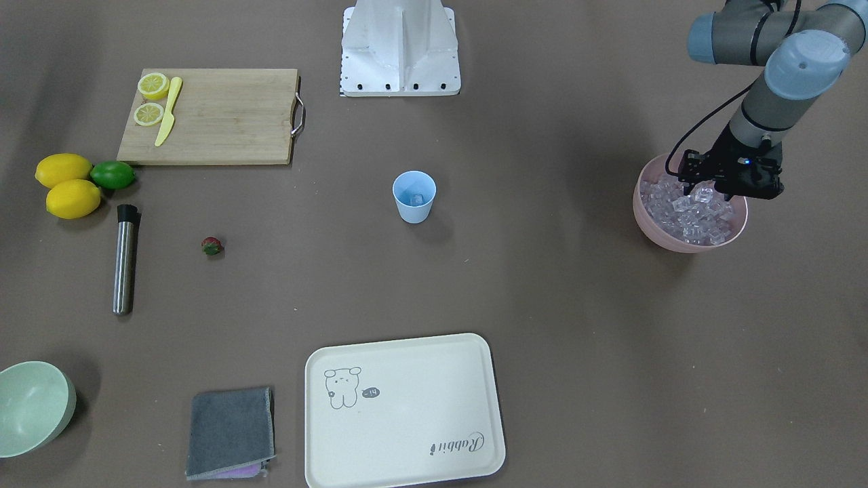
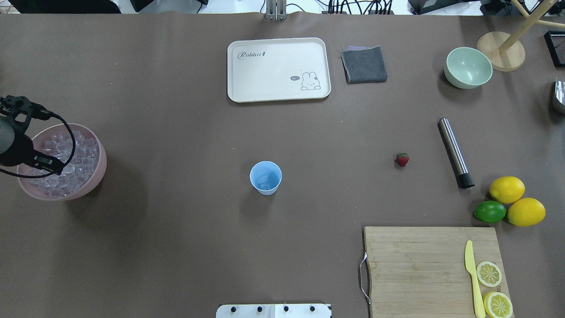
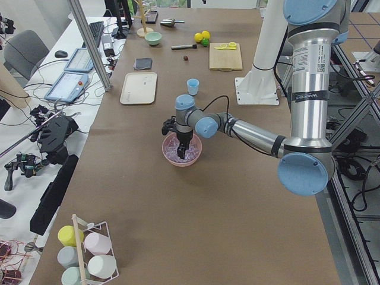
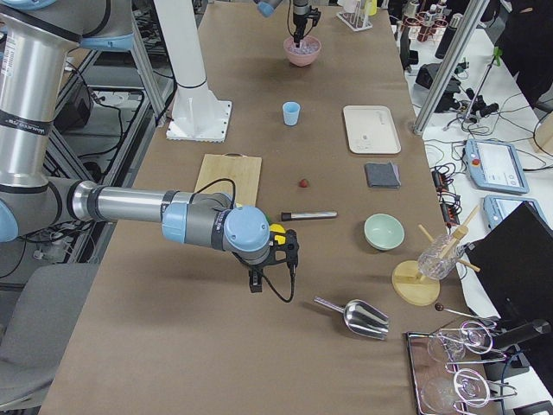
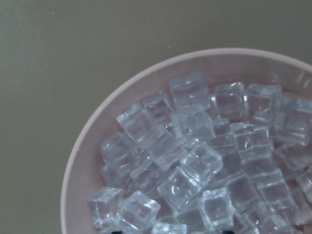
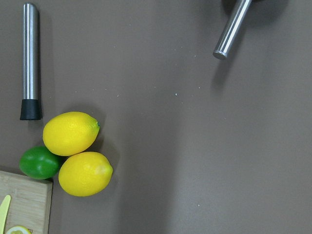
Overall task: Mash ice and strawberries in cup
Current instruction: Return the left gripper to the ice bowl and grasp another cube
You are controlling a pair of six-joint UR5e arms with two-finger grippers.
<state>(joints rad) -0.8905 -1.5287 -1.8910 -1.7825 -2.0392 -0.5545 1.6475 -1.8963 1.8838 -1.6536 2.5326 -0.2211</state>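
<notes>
The light blue cup (image 1: pixel 413 196) stands upright mid-table, with a clear cube of ice (image 2: pixel 266 181) inside it. A heap of ice (image 5: pixel 204 161) fills a pink bowl (image 1: pixel 652 227) at the table's left end. My left gripper (image 1: pixel 708 193) hangs just above that heap. Its fingertips barely show at the bottom edge of the left wrist view, spread apart and open, with nothing held. The strawberry (image 1: pixel 211 246) lies alone on the table, far from the cup. My right gripper (image 4: pixel 256 284) hovers near the lemons; I cannot tell if it is open or shut.
A steel muddler (image 1: pixel 124 259) lies near two lemons (image 1: pixel 63 169) and a lime (image 1: pixel 112 175). The cutting board (image 1: pixel 224 122) holds lemon halves and a yellow knife (image 1: pixel 167 112). A cream tray (image 1: pixel 403 434), grey cloth (image 1: pixel 230 434), green bowl (image 1: pixel 30 407) and metal scoop (image 4: pixel 363 318) lie along the far side.
</notes>
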